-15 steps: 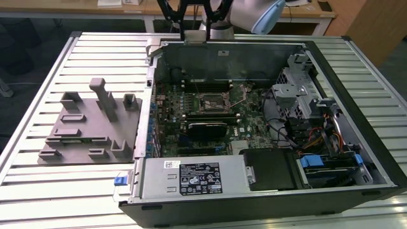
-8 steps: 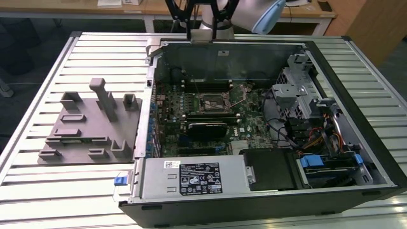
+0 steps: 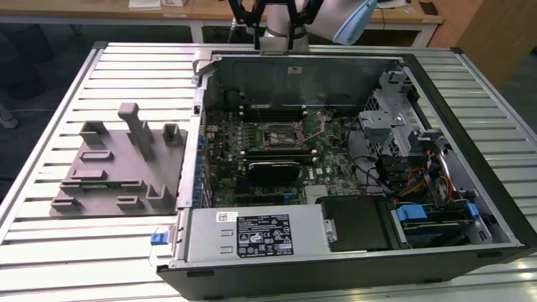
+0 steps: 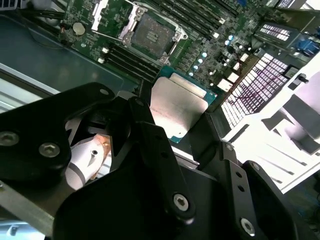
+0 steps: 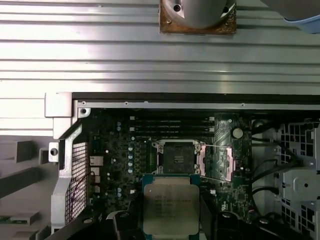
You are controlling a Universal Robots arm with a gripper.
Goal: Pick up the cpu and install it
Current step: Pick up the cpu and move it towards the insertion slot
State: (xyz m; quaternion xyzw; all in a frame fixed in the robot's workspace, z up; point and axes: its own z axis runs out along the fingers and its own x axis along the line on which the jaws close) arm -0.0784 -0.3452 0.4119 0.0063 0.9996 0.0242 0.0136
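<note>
The cpu is a flat square chip with a silver top and a thin green border, also seen in the second wrist view. My gripper is shut on it, with a dark finger against each of two opposite edges. It hangs in the air above the open computer case, near the case's far wall. Below and beyond the chip sits the dark metal-framed motherboard socket, in the middle of the board. The socket's cover plate is swung open beside it, and the socket bed is bare.
A grey moulded fixture with upright posts lies on the ribbed metal table at the exterior view's left. Inside the case are a power supply, a metal drive cage, cables and memory slots. The arm rises behind the case.
</note>
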